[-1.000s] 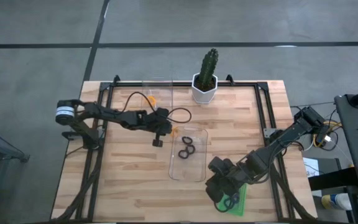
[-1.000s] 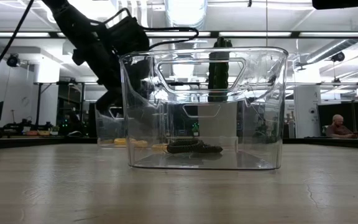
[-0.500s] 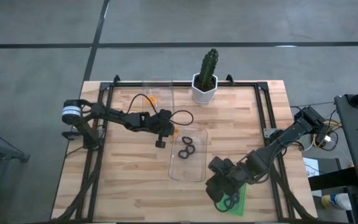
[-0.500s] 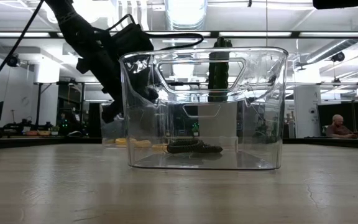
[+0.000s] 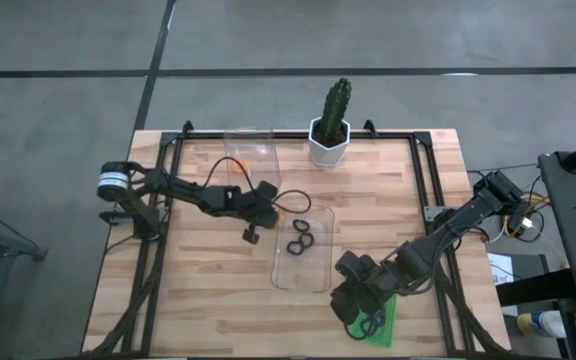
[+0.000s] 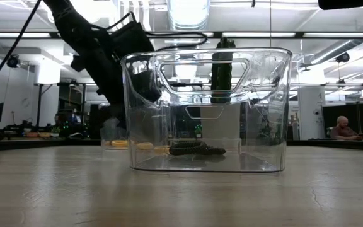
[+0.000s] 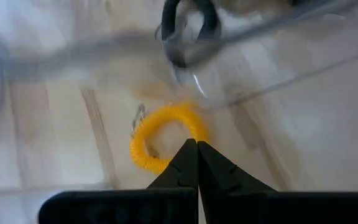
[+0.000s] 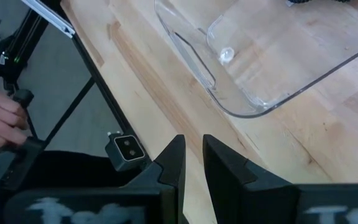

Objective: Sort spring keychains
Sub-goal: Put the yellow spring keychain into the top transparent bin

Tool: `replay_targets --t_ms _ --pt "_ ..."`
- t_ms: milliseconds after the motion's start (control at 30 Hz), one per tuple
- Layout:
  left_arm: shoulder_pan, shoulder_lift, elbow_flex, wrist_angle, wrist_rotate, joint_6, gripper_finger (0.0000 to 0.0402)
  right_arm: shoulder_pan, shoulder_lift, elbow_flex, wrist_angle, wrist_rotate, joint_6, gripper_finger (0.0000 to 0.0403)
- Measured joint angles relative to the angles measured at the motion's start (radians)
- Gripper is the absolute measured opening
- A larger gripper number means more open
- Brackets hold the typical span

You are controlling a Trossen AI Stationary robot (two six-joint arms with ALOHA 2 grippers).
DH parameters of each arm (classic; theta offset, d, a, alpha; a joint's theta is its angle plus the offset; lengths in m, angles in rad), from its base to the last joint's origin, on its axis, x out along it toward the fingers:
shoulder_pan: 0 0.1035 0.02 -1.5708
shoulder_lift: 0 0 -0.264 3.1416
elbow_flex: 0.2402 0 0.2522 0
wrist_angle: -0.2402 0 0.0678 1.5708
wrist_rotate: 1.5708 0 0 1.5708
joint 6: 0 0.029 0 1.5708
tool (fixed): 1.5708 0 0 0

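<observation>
Clear plastic tray (image 5: 304, 248) sits mid-table with a few black keychains (image 5: 299, 239) lying inside it; from the low camera they show as a dark clump (image 6: 196, 150) on the tray floor. A second clear tray (image 5: 252, 155) stands farther back, next to the potted cactus (image 5: 331, 125), with something orange in it.

Left gripper (image 5: 251, 233) hangs over the wood just beside the middle tray's left edge, fingers pressed together and holding nothing. Its wrist camera looks past the closed tips (image 7: 197, 163) at a yellow-orange keychain (image 7: 164, 144) lying loose on the wood (or maybe on a tray floor, the clear walls blur it too much to say).

Right gripper (image 5: 347, 308) is down at the table's near right, over the green tray (image 5: 387, 322), where a black keychain (image 5: 370, 325) lies. Its fingers (image 8: 173, 163) stand a narrow gap apart with nothing visible between them, pointing toward the corner of the middle tray (image 8: 263, 59).
</observation>
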Motion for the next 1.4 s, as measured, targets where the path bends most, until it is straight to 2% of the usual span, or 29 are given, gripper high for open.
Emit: replay_targets --t_ms 167,333,567,667,1067,1400 --pt "-0.032 -0.006 0.0 0.002 -0.05 0.083 0.0 0.0 0.0 0.0 0.0 0.0 0.0 0.0052" --pt "-0.054 -0.008 -0.003 -0.017 -0.168 0.139 0.0 0.0 0.0 0.0 -0.001 0.0 -0.006 0.0052" --pt "-0.073 -0.007 -0.003 -0.002 -0.168 0.176 0.0 0.0 0.0 0.0 -0.015 0.011 -0.012 0.0052" --pt "-0.074 0.006 -0.003 0.029 -0.129 0.175 0.0 0.0 0.0 0.0 -0.017 0.011 -0.016 0.0052" --pt "-0.072 0.07 0.004 0.102 -0.149 0.181 0.0 0.0 0.0 0.0 -0.021 0.015 -0.021 0.0052" --pt "-0.063 0.1 0.021 0.097 -0.245 0.169 0.0 0.0 0.0 0.0 -0.017 0.019 -0.011 0.0052"
